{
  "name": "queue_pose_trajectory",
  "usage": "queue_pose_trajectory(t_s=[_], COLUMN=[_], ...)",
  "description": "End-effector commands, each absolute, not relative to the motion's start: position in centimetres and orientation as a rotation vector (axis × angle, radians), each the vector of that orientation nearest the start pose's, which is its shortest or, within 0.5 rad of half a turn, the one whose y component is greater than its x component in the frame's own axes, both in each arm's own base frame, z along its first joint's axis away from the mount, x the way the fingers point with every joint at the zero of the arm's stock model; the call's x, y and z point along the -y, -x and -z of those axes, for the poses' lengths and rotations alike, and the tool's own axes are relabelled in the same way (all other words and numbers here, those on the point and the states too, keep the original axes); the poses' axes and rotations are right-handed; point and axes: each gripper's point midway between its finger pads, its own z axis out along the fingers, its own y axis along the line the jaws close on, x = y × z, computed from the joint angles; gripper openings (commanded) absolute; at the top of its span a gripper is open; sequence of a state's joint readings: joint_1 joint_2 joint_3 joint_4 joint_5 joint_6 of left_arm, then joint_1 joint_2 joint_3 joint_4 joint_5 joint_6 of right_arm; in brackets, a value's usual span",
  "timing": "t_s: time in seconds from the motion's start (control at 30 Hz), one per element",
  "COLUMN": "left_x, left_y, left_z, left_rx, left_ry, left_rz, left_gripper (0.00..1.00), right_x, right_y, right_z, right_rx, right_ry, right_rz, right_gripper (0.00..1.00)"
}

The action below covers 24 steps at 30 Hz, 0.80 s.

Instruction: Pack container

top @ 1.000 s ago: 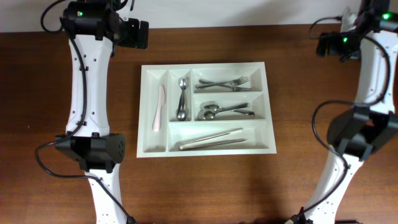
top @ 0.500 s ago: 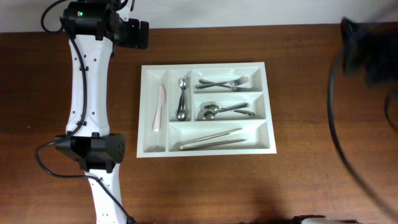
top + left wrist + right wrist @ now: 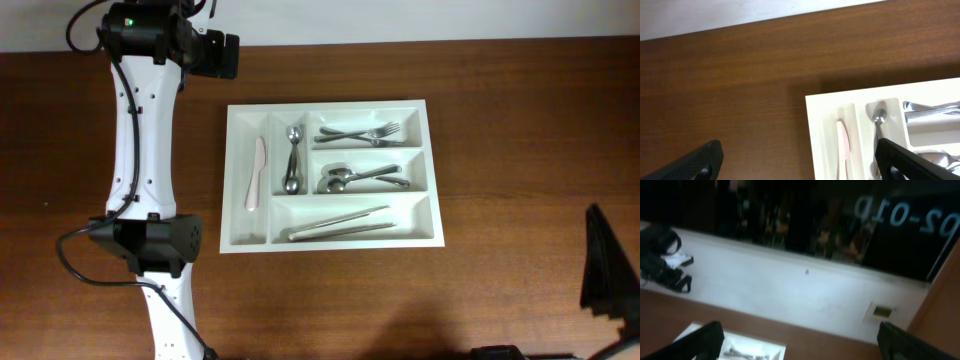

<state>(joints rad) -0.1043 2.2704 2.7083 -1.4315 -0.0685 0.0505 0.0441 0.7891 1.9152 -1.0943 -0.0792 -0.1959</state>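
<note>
The container (image 3: 246, 230) lies flat on the brown table (image 3: 480, 120), its long sides running left to right in the overhead view, and nothing touches it. Of its two narrow upright compartments, the one at its left edge holds a pale knife (image 3: 256, 175), and the one next to it holds spoons (image 3: 292, 158) lying lengthwise. Of the three wide compartments, the one at its far edge holds forks (image 3: 365, 133), the middle one holds more spoons (image 3: 360, 178), and the one along its near edge holds two long slim metal pieces (image 3: 340, 224) lying side by side. The left arm (image 3: 135, 150) stretches along the table to the left of the container, its dark head just beyond the container's far left corner. The left gripper (image 3: 797, 155) hangs there above bare wood with its fingers (image 3: 702, 161) spread wide and nothing between them. Only a dark part of the right arm (image 3: 605, 272) shows overhead, well off the container's near right corner. The right gripper (image 3: 797, 339) is also spread wide and empty. Its blurred wrist view looks toward a white wall, with only a corner of the container showing at the bottom.
</note>
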Motion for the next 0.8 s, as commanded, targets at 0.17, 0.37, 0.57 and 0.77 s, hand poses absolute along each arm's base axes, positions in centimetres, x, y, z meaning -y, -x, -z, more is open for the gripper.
queue_pose_trajectory(t_s=[0.17, 0.37, 0.57, 0.77], left_x=[4.1, 4.1, 4.1, 4.1], left_y=[-51.8, -51.8, -51.8, -51.8], left_z=[-27.7, -27.7, -27.7, -27.7], left_rx=[-2.534, -2.534, -2.534, -2.534], left_ry=[-0.148, -0.148, -0.149, -0.148], left_rz=[-0.066, -0.066, -0.066, -0.066], left_gripper=[0.99, 0.99, 0.99, 0.99], right_x=[-3.5, -4.6, -4.6, -3.6], right_y=[-13.9, -15.5, -17.2, -20.3], right_z=[-47.7, -43.1, -36.7, -30.6], right_rx=[-1.458, -1.328, -1.283, -1.341], right_ry=[0.324, 0.359, 0.351, 0.235], right_rz=[0.003, -0.020, -0.009, -0.047], right_gripper=[0.99, 0.99, 0.99, 0.99])
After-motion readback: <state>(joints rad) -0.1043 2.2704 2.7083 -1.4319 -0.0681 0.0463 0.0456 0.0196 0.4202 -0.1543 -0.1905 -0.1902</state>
